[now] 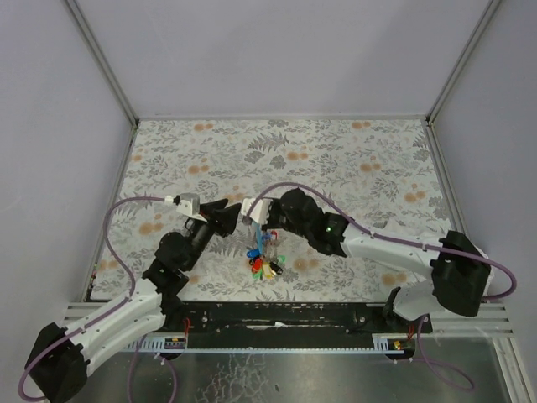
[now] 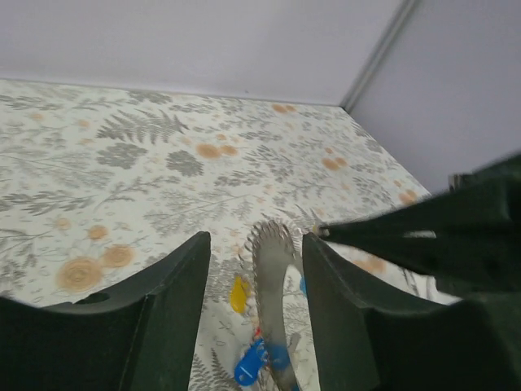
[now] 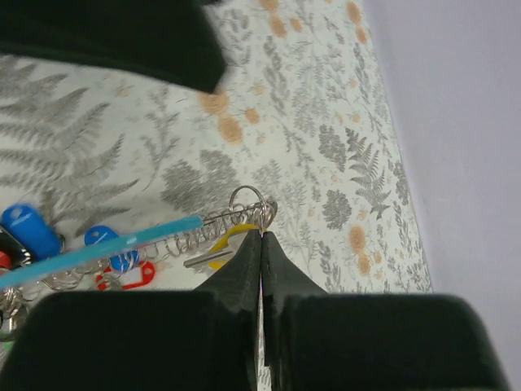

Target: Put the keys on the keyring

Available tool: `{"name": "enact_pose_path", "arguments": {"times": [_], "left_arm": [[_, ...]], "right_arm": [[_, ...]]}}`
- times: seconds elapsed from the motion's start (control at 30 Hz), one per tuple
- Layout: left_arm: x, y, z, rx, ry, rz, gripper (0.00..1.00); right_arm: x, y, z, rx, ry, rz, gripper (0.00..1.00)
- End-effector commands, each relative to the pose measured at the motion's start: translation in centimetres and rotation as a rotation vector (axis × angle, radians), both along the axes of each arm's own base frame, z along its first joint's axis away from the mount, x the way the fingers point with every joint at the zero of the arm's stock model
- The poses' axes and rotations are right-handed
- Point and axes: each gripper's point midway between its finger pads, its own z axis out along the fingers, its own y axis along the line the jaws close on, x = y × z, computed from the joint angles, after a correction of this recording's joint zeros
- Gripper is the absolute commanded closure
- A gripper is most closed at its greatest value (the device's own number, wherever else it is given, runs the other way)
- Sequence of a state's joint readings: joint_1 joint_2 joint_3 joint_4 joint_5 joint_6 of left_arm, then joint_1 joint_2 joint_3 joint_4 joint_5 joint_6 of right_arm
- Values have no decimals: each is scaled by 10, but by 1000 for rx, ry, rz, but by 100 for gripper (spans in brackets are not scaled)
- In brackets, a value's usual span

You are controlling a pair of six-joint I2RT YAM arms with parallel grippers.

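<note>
The keyring [image 3: 247,205], a thin metal ring, sits at the end of a blue strap [image 3: 106,247] wrapped in a wire coil. My right gripper [image 3: 262,234] is shut, its tips pinching the ring wire. A yellow-headed key [image 3: 218,246] lies right at those tips. Blue keys [image 3: 23,223] and a red key [image 3: 134,277] bunch at the left. In the top view the key bunch [image 1: 264,262] hangs below both grippers. My left gripper [image 2: 256,241] is open, its fingers [image 2: 171,301] on either side of the raised strap loop [image 2: 273,285]. A yellow key [image 2: 238,295] and a blue key [image 2: 251,364] show below the loop.
The floral table cloth [image 1: 352,159] covers the table, with grey walls [image 1: 277,50] on three sides. The right arm's dark body [image 2: 440,236] crosses close in front of the left wrist camera. The left gripper [image 3: 106,41] looms at the top of the right wrist view.
</note>
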State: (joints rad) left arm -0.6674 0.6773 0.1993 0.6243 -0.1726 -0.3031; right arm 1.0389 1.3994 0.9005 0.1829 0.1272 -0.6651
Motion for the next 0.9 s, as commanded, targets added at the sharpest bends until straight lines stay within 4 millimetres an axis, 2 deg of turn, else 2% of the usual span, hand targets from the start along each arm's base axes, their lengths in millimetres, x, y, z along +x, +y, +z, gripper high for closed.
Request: {"name": "enact_pose_path", "arguments": {"times": [0.0,0.03,0.07,0.13,0.23,0.3,0.37,0.53,0.6,0.87], "left_arm": [[10,35,-6,81,4,180,49],[10,40,-5,79,4,202,47],[10,44,-5,74,4,221,46],[10,49,-6,66,7,246,43],[9,53,-6,61,10,262,40],[8,54,-4,60,7,262,38],[7,53,-2,43,3,258,37],[6,48,-1,22,8,230,34],[6,43,-1,18,14,206,34],[0,23,-2,-44,67,100,29]], "right_arm": [[48,26,65,183,-33,-47,100],[58,29,71,202,-27,-65,100],[69,33,85,241,-28,-87,99],[87,34,96,274,-7,-126,99],[104,26,95,292,29,-217,99],[106,15,80,270,83,-272,100],[101,1,57,253,149,-319,100],[68,-34,-17,203,371,-397,100],[54,-49,-38,189,437,-436,100],[7,-95,-93,171,674,-568,100]]}}
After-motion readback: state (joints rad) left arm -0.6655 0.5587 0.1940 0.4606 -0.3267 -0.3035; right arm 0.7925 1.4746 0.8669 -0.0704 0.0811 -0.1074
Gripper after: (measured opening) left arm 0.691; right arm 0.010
